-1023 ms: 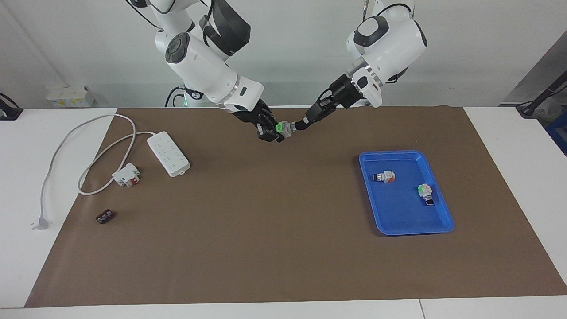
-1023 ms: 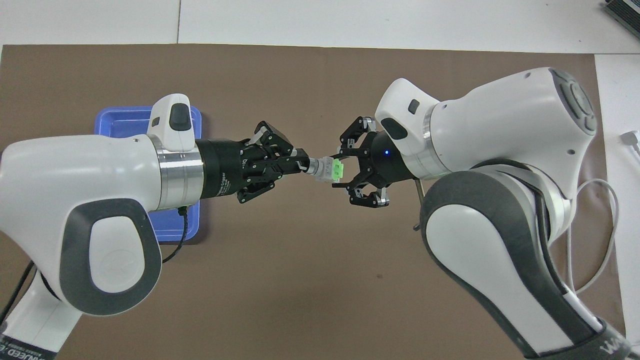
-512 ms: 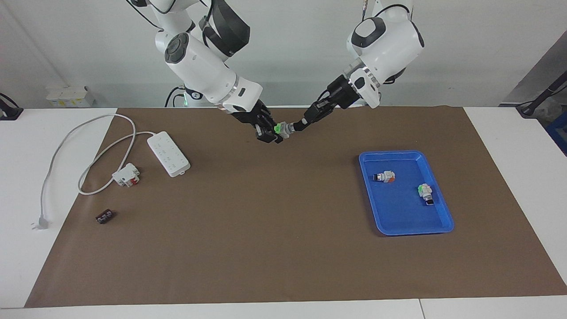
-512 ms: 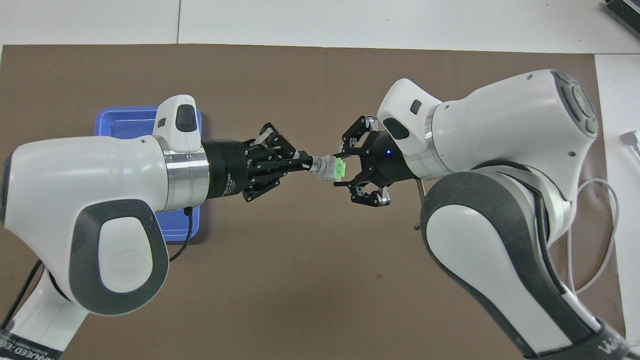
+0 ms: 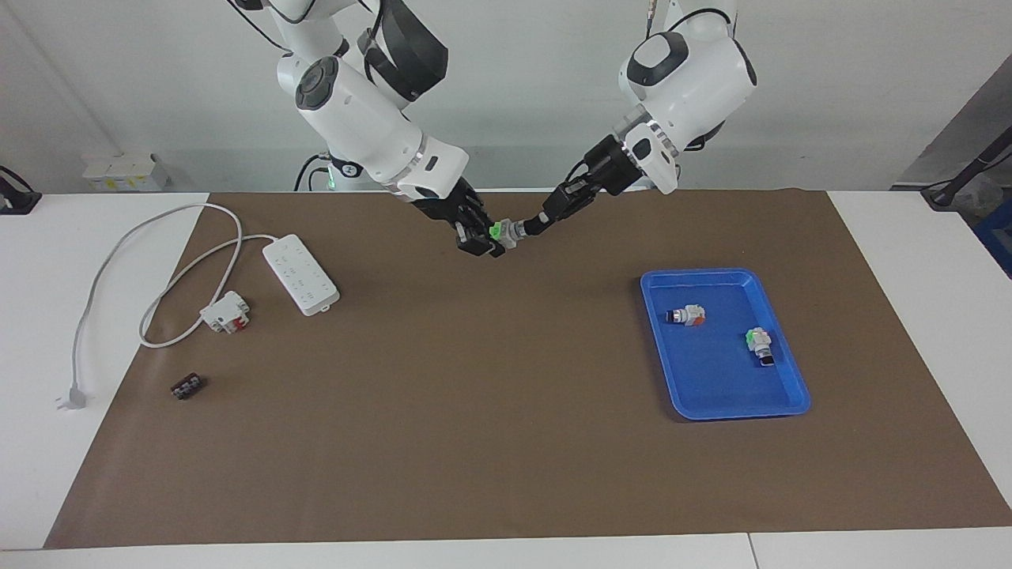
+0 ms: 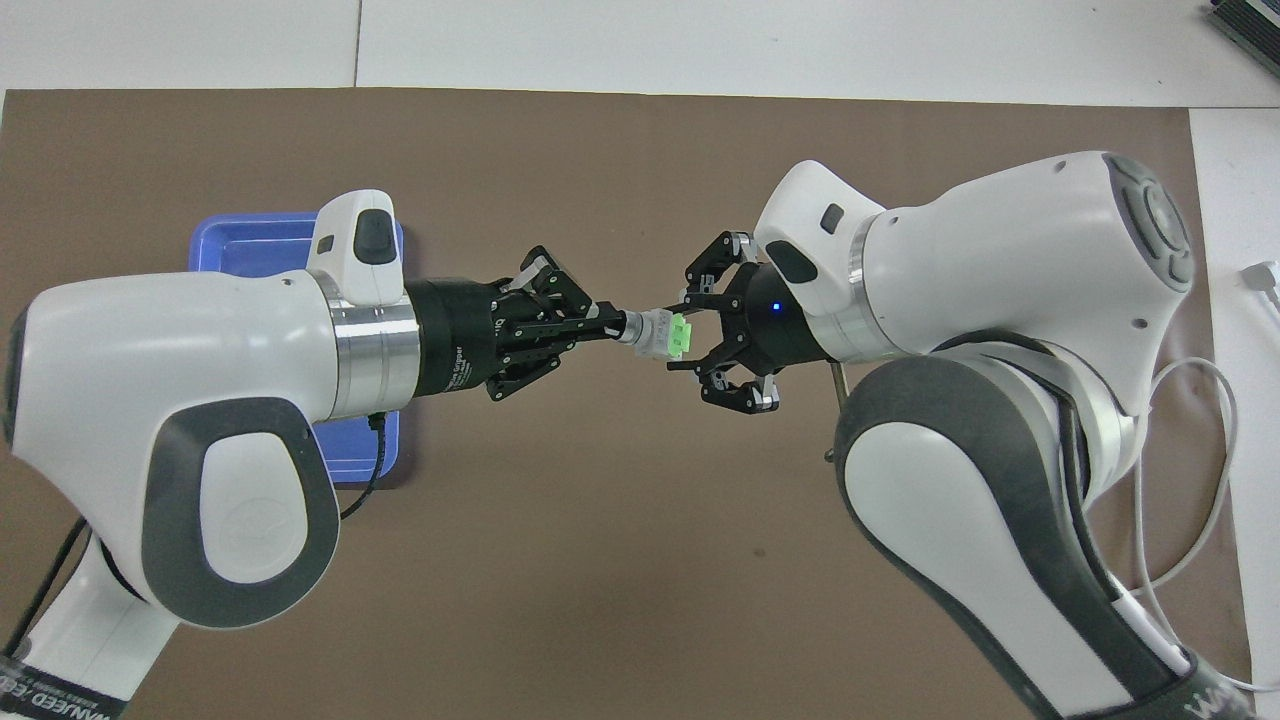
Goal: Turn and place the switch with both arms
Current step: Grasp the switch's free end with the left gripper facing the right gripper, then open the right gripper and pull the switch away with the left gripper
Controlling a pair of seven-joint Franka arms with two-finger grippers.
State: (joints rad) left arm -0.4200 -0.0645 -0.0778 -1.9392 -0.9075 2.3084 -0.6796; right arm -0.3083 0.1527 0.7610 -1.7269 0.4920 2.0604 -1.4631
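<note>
We see the switch point(image 5: 506, 231) up in the air over the brown mat point(image 5: 506, 411), pinched from both ends. Our left claw point(image 5: 539, 221) is clamped on its black knob, and our right claw point(image 5: 490, 237) grips the green base.

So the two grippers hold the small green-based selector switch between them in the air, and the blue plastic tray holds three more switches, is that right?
Not quite: the blue plastic tray holds two switches, an orange-based switch and a second green-based switch, as the facing view shows. The rest stands: the left gripper and right gripper hold the small green-based selector switch between them in the air.
</note>
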